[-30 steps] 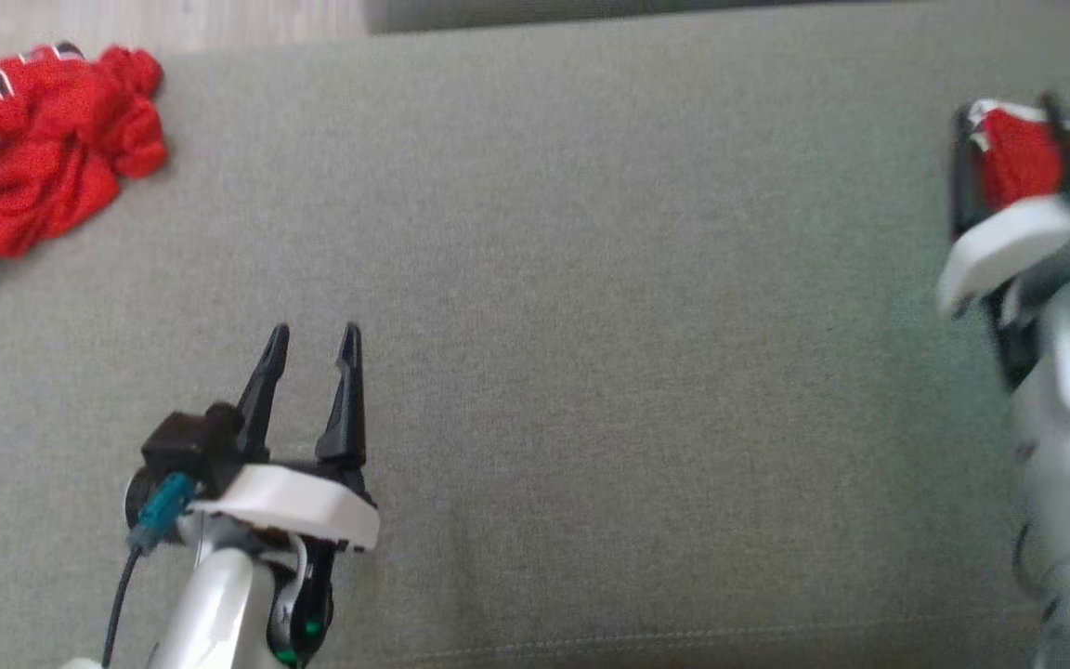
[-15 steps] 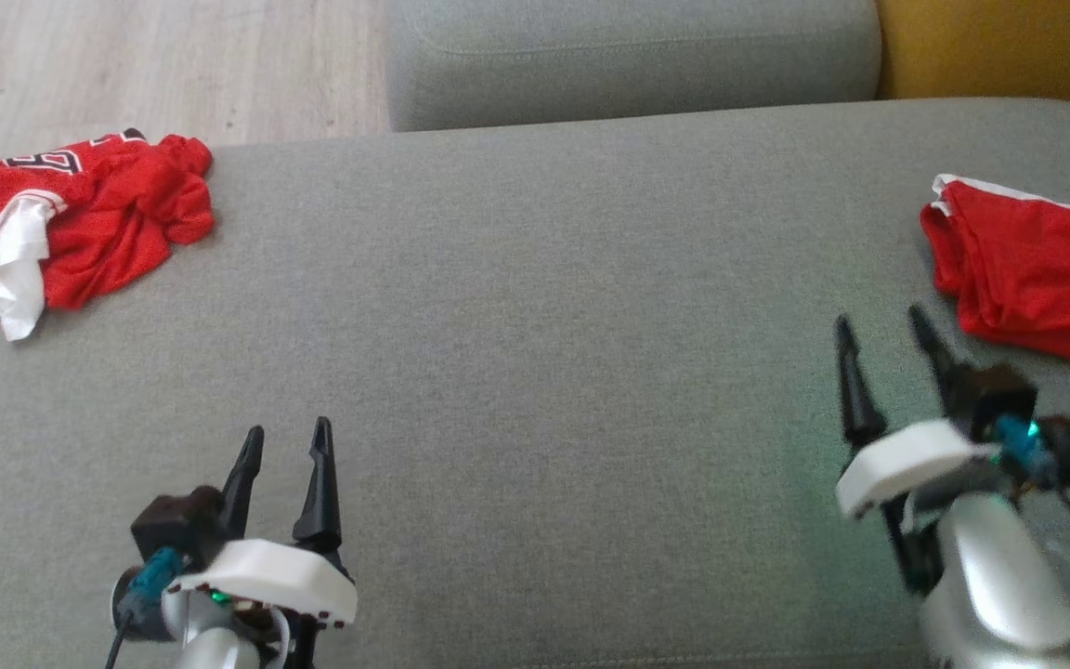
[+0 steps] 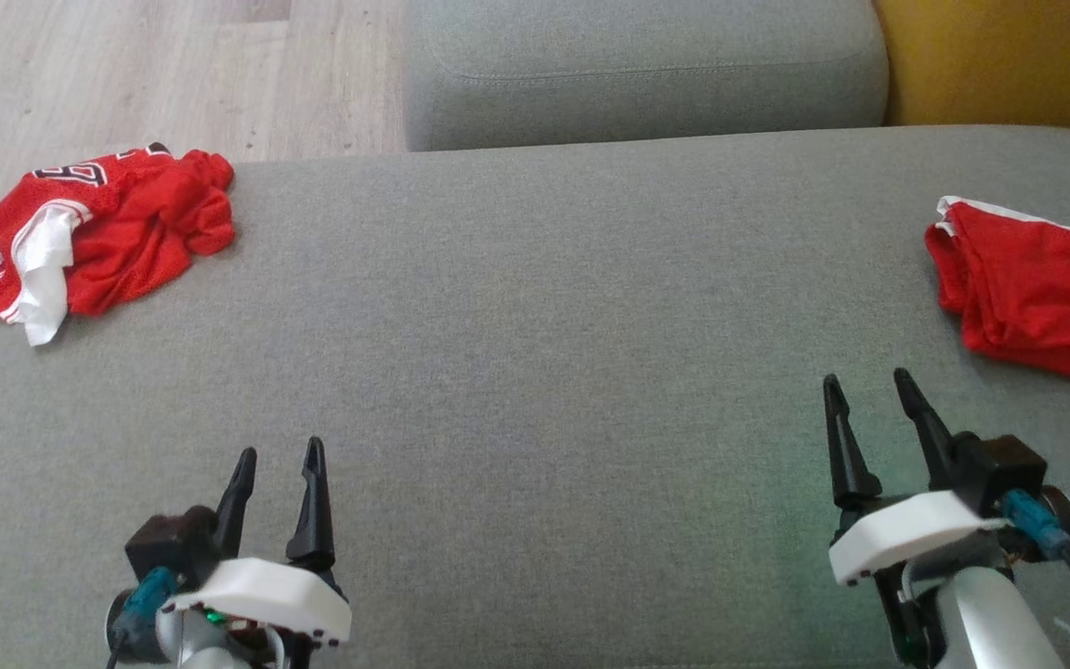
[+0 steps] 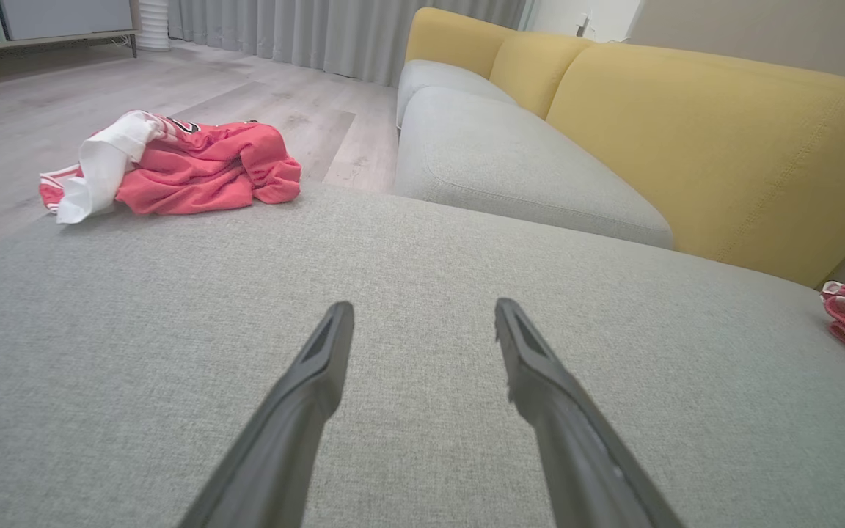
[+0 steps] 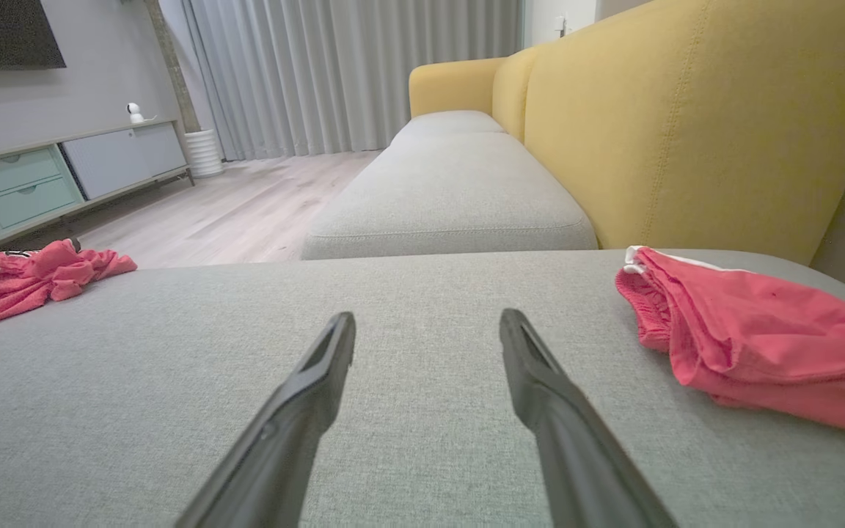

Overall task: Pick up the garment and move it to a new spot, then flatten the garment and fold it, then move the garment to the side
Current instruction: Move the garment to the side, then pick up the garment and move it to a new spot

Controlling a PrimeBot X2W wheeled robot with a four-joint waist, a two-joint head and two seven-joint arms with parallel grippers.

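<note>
The left gripper and right gripper hover, seemingly clear of the cushion; fingers apart, empty, pointing forward.

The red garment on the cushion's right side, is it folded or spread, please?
Folded: the red garment lies as a compact stack, its layered edges showing.

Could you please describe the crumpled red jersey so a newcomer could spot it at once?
Find the wide grey cushion in front of the robot and go to its far left corner, by the wooden floor. The jersey lies there in a bunched heap. Unlike the red garment folded flat at the right edge, it shows a white strip and black lettering.
</note>
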